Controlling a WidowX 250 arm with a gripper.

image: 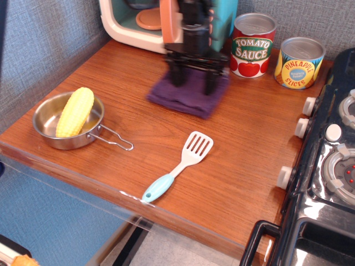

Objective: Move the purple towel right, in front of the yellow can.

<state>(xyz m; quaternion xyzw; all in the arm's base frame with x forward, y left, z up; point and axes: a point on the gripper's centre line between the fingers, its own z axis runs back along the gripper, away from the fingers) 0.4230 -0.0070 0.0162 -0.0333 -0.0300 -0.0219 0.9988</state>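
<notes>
The purple towel [187, 101] lies on the wooden counter [244, 144], left of centre at the back, in front of the toy microwave and just left of the tomato sauce can. My gripper [193, 86] stands straight down on the towel's back half. Its two black fingers [176, 77] are wide open and touch the cloth. The towel looks motion-blurred. The yellow can [299, 62], labelled Pineapple Slices, stands at the back right, well to the right of the towel, with bare counter in front of it.
A red Tomato Sauce can [253, 47] stands between the towel and the yellow can. A toy microwave [133, 25] is behind the gripper. A metal pan [47, 130] with a corn cob [75, 111] sits front left, a spatula [180, 166] in the middle, and a toy stove [333, 160] along the right edge.
</notes>
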